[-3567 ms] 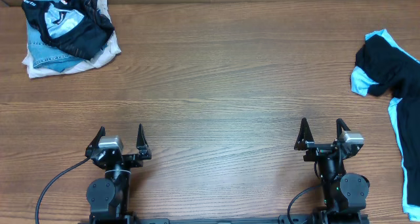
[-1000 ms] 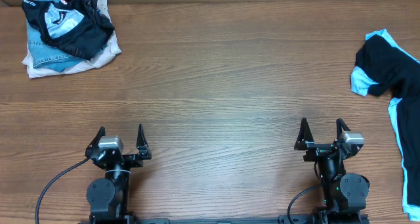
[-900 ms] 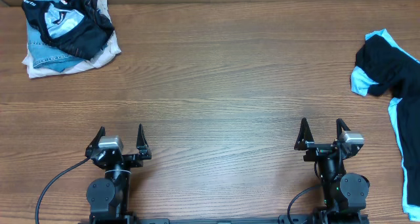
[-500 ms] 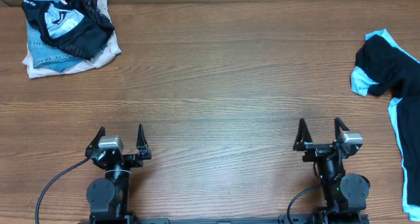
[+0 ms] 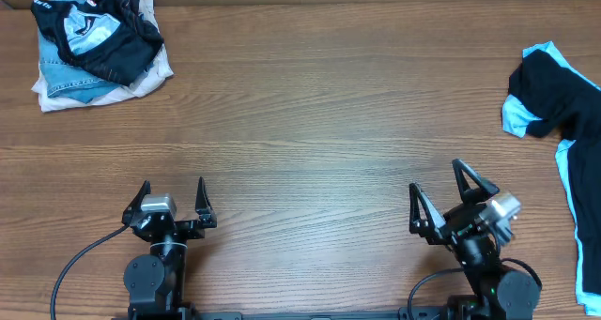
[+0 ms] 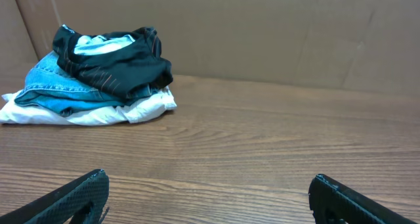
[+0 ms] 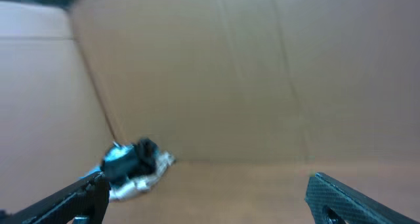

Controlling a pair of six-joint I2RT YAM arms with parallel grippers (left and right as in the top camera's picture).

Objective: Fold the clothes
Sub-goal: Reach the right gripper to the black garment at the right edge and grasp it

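Jaws spread wide and empty, my left gripper (image 5: 172, 185) and right gripper (image 5: 435, 175) sit at the wooden table's (image 5: 310, 104) near edge, stacked clothes (image 5: 89, 48) far left, a black-and-blue garment (image 5: 554, 104) at right.

Robot test bench, lab-type setup rather than a home. Bare wood-grain tabletop (image 5: 310, 104); plain cardboard panels (image 6: 262, 33) walling the far side; left arm base (image 5: 155, 281) and right arm base (image 5: 512, 290) mounted at the near edge; black cable (image 5: 70, 268) looping off the left one.

Wooden table (image 5: 310, 104), cardboard wall (image 6: 262, 33)
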